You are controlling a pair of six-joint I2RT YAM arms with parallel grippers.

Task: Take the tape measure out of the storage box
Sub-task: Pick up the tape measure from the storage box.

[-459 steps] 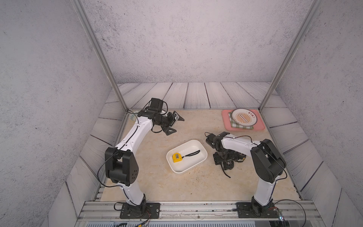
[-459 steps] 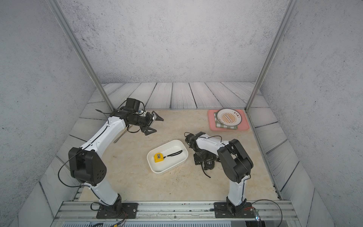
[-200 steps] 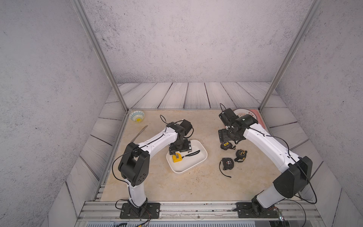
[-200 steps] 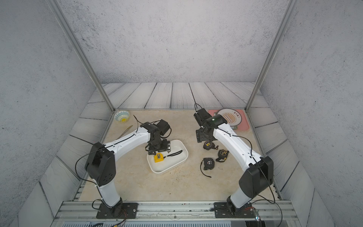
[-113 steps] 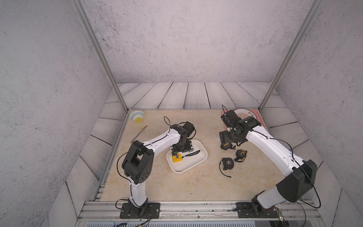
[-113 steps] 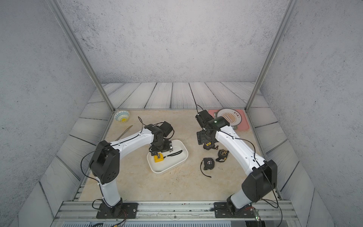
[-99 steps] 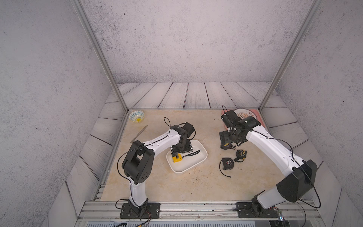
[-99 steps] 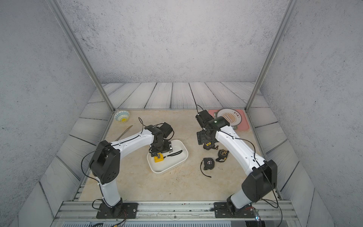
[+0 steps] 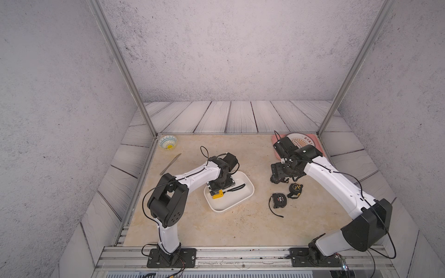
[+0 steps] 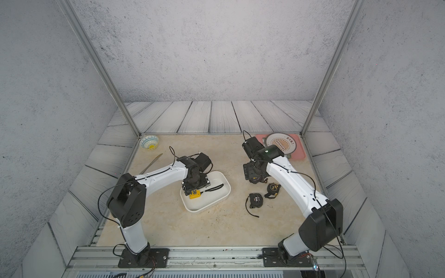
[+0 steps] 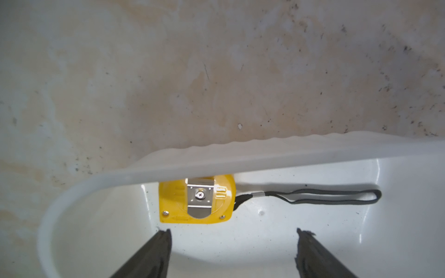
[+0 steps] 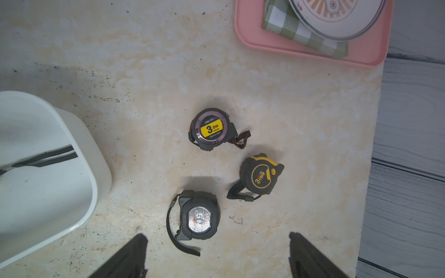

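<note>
Target tape measure (image 11: 196, 199): yellow, squarish case, lying flat with its clip side up. Metal belt clip (image 11: 199, 201) is fixed by one cross-head screw, and two small screws show at the case corners. Black wrist strap (image 11: 325, 197) with a metal crimp is laid out straight along the floor. It sits inside the storage box (image 11: 265, 156), on the floor at the end nearer the left arm, close to a long wall; in the left wrist view the rim hides one edge of the case. Left gripper (image 11: 233, 232): jaws apart, down in the box just short of the case, touching nothing. Right gripper (image 12: 216, 235): jaws wide apart, empty, above the table (image 12: 144, 72) over the loose tapes. Counts: 4 tape measures, 1 in the box and 3 on the table beside it on the right-arm side. Those are the black 3.0m tape (image 12: 212, 130), black-and-yellow 3m tape (image 12: 261, 174) and grey 5m tape (image 12: 199, 219), none touching. Storage box: 1, white, otherwise bare inside. Pink tray (image 12: 252, 41): 1, carrying 1 checked cloth (image 12: 301, 33) and 1 plate (image 12: 337, 21). Blue-patterned bowl (image 9: 168, 142): 1, far corner on the left arm's side. Flat pale utensil (image 9: 170, 164): 1, near the bowl.
</note>
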